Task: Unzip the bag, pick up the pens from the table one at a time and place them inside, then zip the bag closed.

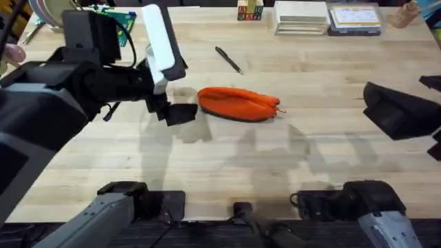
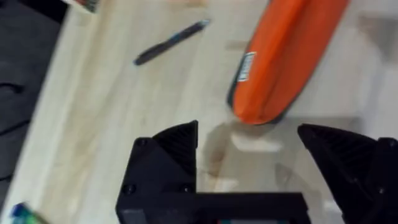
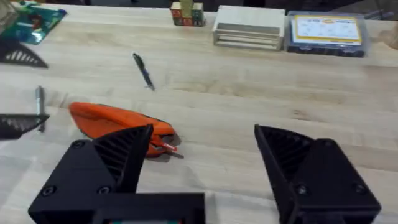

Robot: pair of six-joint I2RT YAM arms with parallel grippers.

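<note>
Grippers flank an orange bag (image 1: 238,103) lying on its side near the middle of the light wooden table (image 1: 227,165). Nearest the arm bases, bare planks stretch up to the pouch. The left gripper (image 1: 180,114) hangs just beside the bag's left end, not touching it; its wrist view shows the black fingers (image 2: 177,146) spread wide, with nothing between them and the pouch's rounded end (image 2: 261,106) just beyond the gap. The right gripper (image 3: 202,155) sits well off to the bag's right, near the table edge in the overhead view (image 1: 400,110), its fingers (image 3: 292,152) likewise parted and empty. A small red zipper pull (image 3: 166,146) pokes out at the bag's right end; whether the zipper is open or closed cannot be told. Beyond the bag, a dark pen (image 1: 228,60) lies slantwise on the wood, apart from the pouch. A second slim, silvery stick (image 3: 40,102) shows beside the bag's left end in the right wrist view, close to the left arm's fingers; it is not held. Farther back stand coloured blocks (image 1: 250,10), a stack of pale boxes (image 1: 301,17) and a clear case (image 1: 353,18).
</note>
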